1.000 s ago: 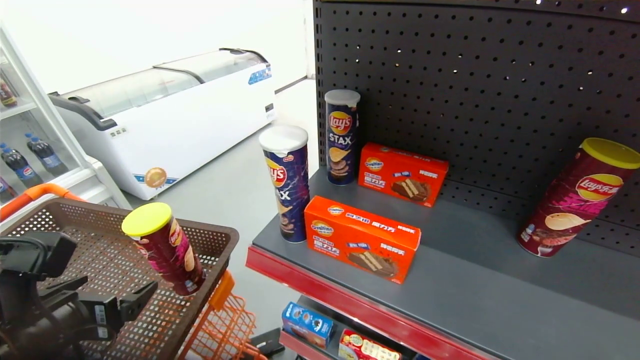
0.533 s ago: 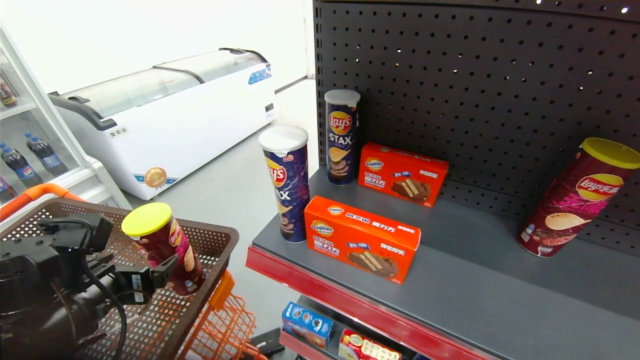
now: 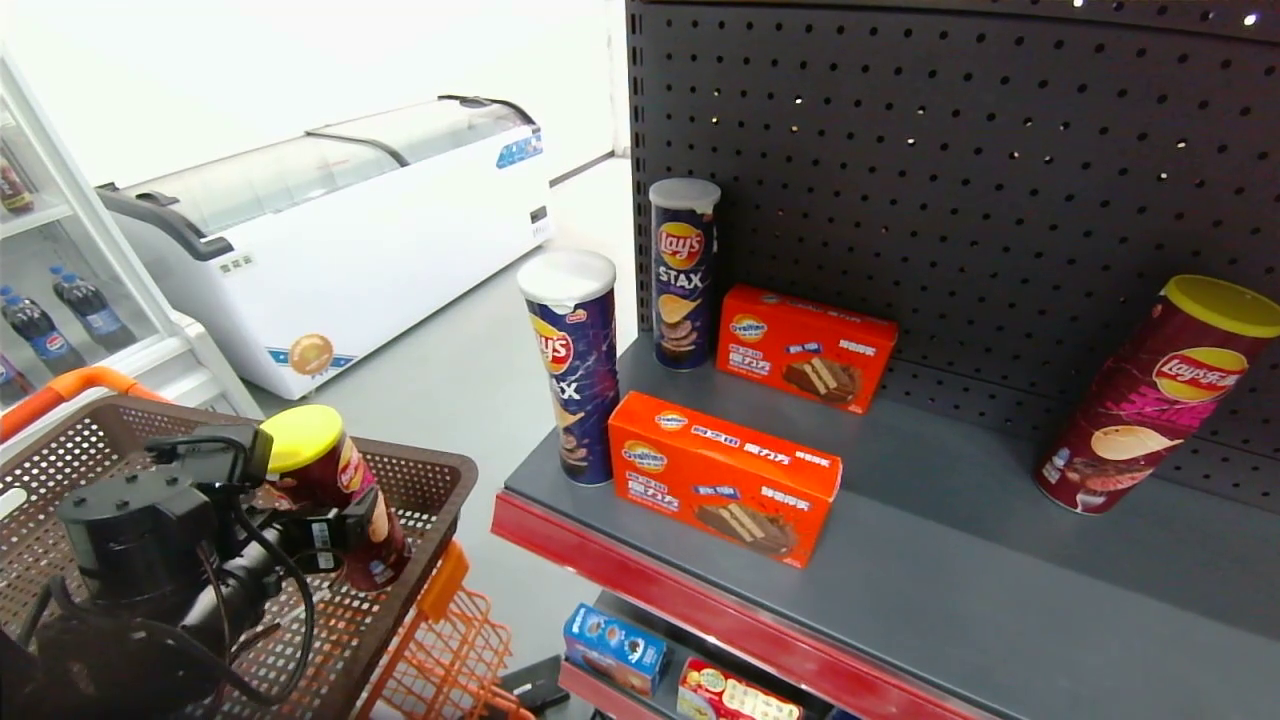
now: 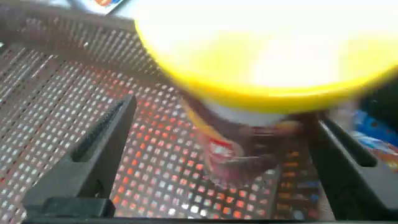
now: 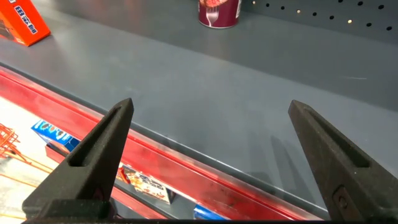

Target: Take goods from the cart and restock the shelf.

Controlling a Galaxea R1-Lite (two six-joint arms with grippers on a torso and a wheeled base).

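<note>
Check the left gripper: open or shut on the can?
Open: left gripper straddles the yellow-lidded can, gaps beside both fingers.

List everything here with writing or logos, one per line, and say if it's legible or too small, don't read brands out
Front blue can and rear blue can: large logo and word, legible.
Front orange box and rear orange box: logo legible, smaller characters blurred.
Shelf maroon can: logo legible.
Cart maroon can: print too small.
Freezer sticker: too small.

Chest freezer & drinks fridge
</note>
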